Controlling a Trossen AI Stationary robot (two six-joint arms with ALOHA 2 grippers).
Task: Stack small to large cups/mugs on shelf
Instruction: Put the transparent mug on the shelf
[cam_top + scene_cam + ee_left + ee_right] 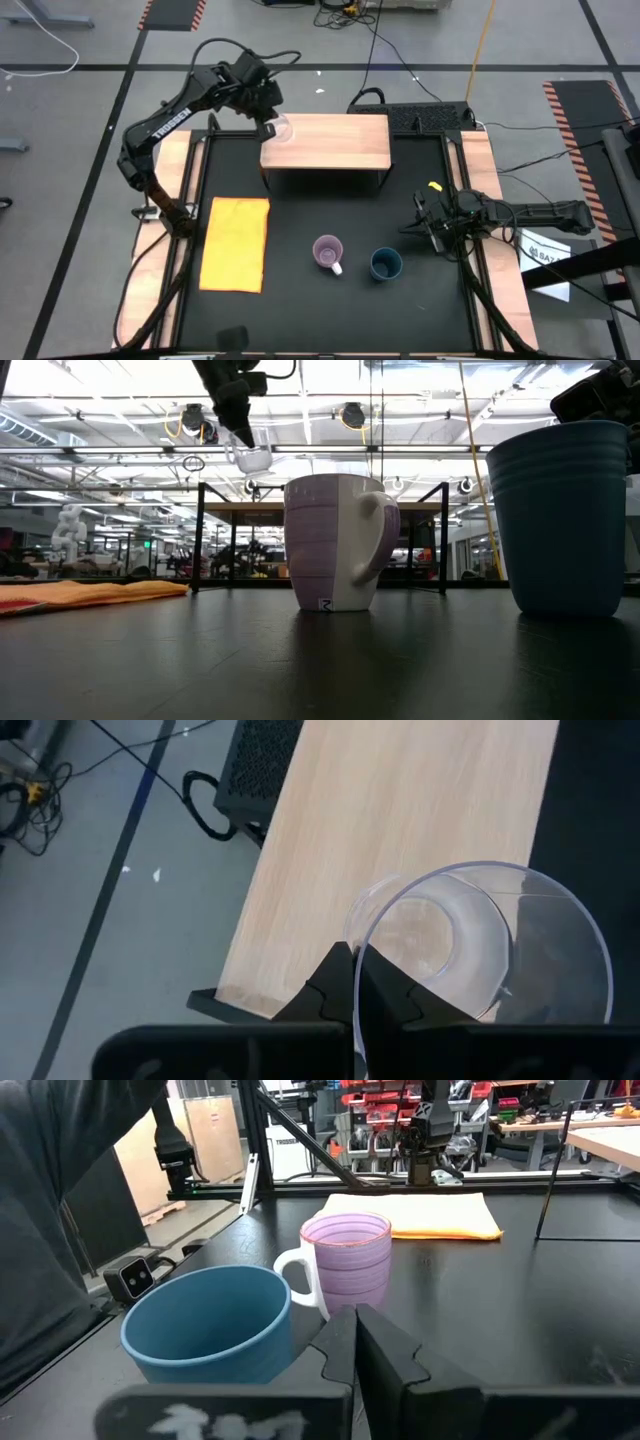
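Clear glass cup point(279, 128) pinched in left claw point(268, 131) over one shelf point(330, 142), purple mug point(327, 252), teal cup point(386, 264), right claw point(424, 227) closed, empty.

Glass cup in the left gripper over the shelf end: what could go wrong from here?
1. The left gripper pinches only the rim of the glass cup, so it could slip or tilt on release.
2. The cup hangs over the shelf near its left end; set down there, it might tip off the edge.
3. The purple mug and blue cup need room, and the right gripper waits beside them.
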